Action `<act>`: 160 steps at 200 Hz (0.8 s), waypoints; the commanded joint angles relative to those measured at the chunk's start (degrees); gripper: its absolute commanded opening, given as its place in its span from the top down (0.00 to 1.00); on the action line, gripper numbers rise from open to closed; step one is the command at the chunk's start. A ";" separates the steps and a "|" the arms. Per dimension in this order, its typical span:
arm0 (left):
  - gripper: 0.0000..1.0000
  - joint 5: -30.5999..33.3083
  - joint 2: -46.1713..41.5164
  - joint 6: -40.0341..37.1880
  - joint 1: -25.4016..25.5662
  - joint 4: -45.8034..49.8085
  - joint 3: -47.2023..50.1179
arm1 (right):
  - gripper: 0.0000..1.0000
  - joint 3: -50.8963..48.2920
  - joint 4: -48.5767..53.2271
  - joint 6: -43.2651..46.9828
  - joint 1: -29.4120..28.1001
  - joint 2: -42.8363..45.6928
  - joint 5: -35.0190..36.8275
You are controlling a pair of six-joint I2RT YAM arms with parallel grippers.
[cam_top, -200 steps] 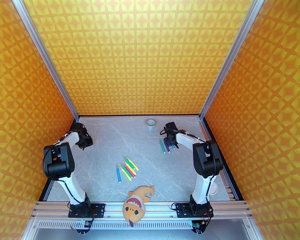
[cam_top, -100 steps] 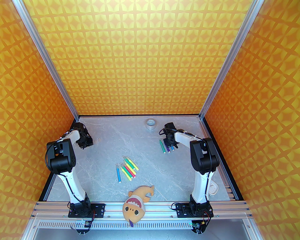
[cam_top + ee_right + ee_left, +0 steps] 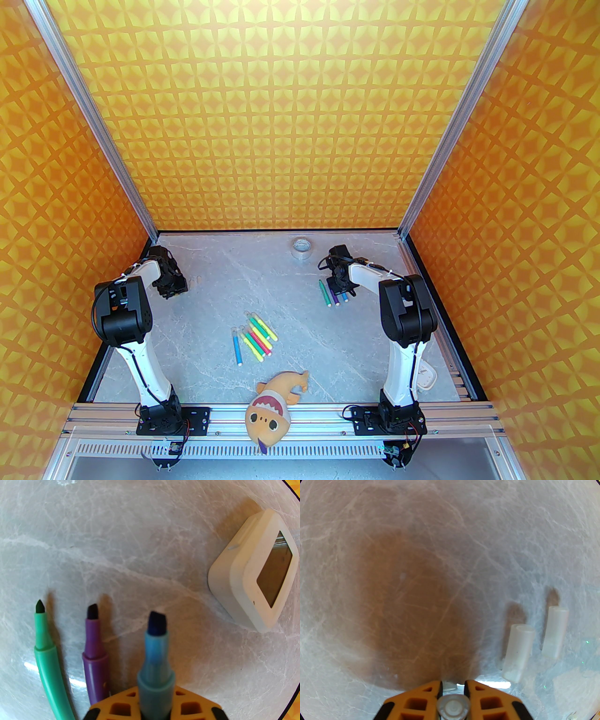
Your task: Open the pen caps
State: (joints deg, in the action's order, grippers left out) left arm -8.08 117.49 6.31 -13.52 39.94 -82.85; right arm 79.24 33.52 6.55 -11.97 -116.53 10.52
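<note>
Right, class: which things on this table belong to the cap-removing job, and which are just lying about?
Job: loose pen cap, second loose cap, held cap; blue marker, purple marker, green marker, all uncapped; capped markers.
Lying about: plush fish, tape roll, white square gadget.

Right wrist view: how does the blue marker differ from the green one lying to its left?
The blue marker sits between the jaws of the right gripper; the green marker lies free on the table. The blue marker's tip is a broad chisel; the green marker's is narrow and pointed. Both are uncapped, tips pointing the same way.
</note>
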 commanded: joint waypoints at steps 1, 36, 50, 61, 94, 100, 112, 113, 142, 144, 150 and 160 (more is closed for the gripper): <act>0.79 -1.40 0.99 -0.81 -0.32 1.26 -1.41 | 0.80 1.20 1.60 -0.41 0.29 -1.16 -0.93; 0.78 -1.94 1.12 -0.86 -0.31 1.15 -1.51 | 0.78 1.20 1.66 -0.53 0.28 -1.07 -1.25; 0.76 -2.29 1.13 -0.86 -0.37 1.09 -1.50 | 0.78 1.25 1.73 -0.57 0.29 -1.07 -1.38; 0.76 -2.43 1.09 -0.86 -0.31 1.03 -1.45 | 0.77 1.22 1.75 -0.57 0.28 -1.07 -1.36; 0.74 -2.65 1.11 -0.77 -0.32 1.17 -1.35 | 0.76 1.27 1.79 -0.70 0.28 -0.98 -1.55; 0.74 -2.70 1.03 -0.77 -0.35 1.15 -1.42 | 0.76 1.28 1.73 -0.75 0.30 -0.89 -1.50; 0.74 -2.99 0.88 -0.60 -0.33 1.17 -1.26 | 0.76 1.27 1.77 -0.90 0.29 -0.72 -1.56; 0.74 -2.99 0.84 -0.60 -0.31 1.18 -1.26 | 0.76 1.27 1.77 -0.90 0.29 -0.72 -1.56; 0.74 -4.45 -0.74 -0.07 -0.33 0.14 -0.33 | 0.74 1.10 1.73 -1.14 0.27 0.05 -1.82; 0.74 -4.50 -0.83 0.00 -0.34 0.07 -0.26 | 0.74 1.07 1.73 -1.17 0.28 0.15 -1.82; 0.73 -4.69 -1.22 0.14 -0.31 -0.08 -0.15 | 0.73 0.98 1.73 -1.24 0.28 0.32 -1.81; 0.73 -4.93 -1.78 0.35 -0.29 -0.18 0.07 | 0.73 0.79 1.77 -1.27 0.34 0.85 -1.82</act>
State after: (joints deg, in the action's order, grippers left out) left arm -10.70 117.49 6.35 -13.52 39.90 -82.85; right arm 79.46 33.69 6.26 -11.86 -116.60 10.46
